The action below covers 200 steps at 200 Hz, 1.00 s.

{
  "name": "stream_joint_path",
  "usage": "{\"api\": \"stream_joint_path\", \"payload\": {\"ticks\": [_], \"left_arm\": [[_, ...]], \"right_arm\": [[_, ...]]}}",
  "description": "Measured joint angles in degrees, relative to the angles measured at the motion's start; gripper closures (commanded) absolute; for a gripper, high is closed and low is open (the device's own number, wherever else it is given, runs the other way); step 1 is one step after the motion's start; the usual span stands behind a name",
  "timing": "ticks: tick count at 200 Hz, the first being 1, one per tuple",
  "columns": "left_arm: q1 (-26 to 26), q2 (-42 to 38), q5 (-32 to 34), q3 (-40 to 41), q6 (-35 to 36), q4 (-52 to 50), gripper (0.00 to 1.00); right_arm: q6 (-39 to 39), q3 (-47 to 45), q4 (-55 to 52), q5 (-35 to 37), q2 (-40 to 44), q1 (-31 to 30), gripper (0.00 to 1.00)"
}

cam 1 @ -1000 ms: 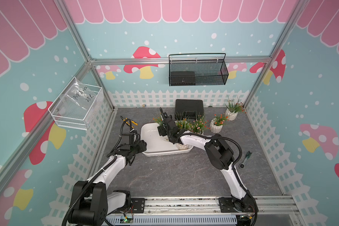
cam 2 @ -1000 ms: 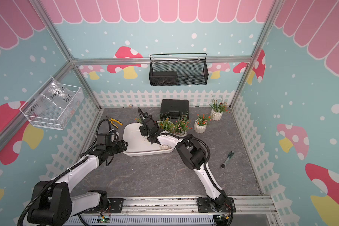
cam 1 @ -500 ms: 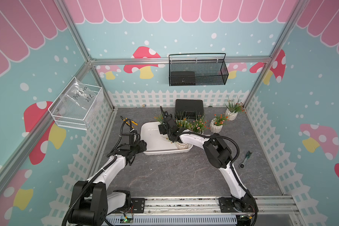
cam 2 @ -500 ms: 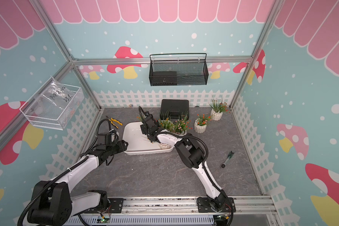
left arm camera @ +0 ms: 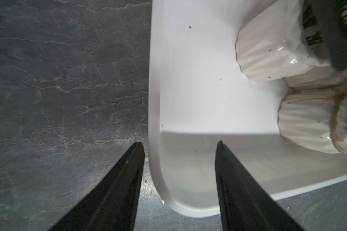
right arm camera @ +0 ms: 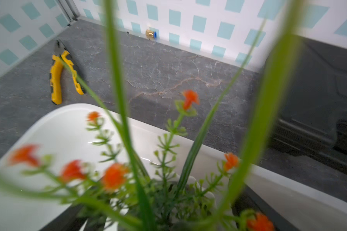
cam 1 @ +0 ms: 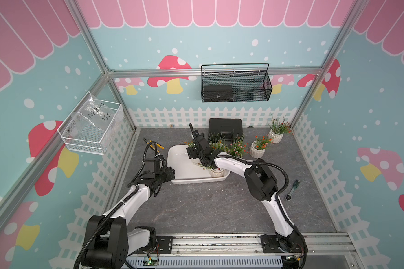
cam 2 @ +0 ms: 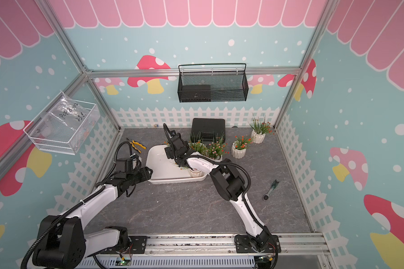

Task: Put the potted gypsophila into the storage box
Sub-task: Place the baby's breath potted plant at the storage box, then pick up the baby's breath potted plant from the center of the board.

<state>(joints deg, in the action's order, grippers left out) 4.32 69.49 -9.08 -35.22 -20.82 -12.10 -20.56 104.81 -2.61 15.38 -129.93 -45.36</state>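
The white ribbed ceramic pot of orange-flowered gypsophila (left arm camera: 268, 46) stands directly beneath the right gripper (cam 1: 193, 156), sprigs pointing up at it, inside the shallow glossy white plastic storage box (cam 1: 196, 182); sprigs hide how wide the jaws stand.

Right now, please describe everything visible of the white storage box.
The storage box is a wide, shallow tub of glossy white plastic with rounded corners and a rim. It lies flat on the grey stone-patterned table. Ribbed white pots stand inside toward its right end; its left half is bare. The left gripper straddles its near left corner wall, one finger outside, one inside, jaws open.
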Motion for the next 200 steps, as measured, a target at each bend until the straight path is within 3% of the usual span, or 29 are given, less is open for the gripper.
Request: {"api": "stream_joint_path", "payload": {"ticks": [46,92,151,177,200], "left_arm": [[0.59,-4.24,0.04,1.20,0.00,0.63,0.43],[1.16,-16.09,0.46,5.75,-0.61,3.85,0.43],[4.57,-31.58,-3.72,12.96,-0.90,15.06,0.41],[7.50,-31.45,-7.76,13.60,-0.90,20.61,0.41],[11.04,-28.13,-10.23,13.40,-0.72,23.93,0.41]], "right_arm": [[1.92,-8.70,-0.63,-2.73,16.48,-1.03,0.14],[4.20,-23.19,0.20,-7.45,36.09,0.72,0.18],[4.11,-47.21,-0.52,-19.39,59.14,13.42,0.21],[3.87,-54.53,-3.78,-21.31,68.83,18.47,0.15],[3.54,-57.66,-6.69,-21.44,72.54,21.27,0.08]]}}
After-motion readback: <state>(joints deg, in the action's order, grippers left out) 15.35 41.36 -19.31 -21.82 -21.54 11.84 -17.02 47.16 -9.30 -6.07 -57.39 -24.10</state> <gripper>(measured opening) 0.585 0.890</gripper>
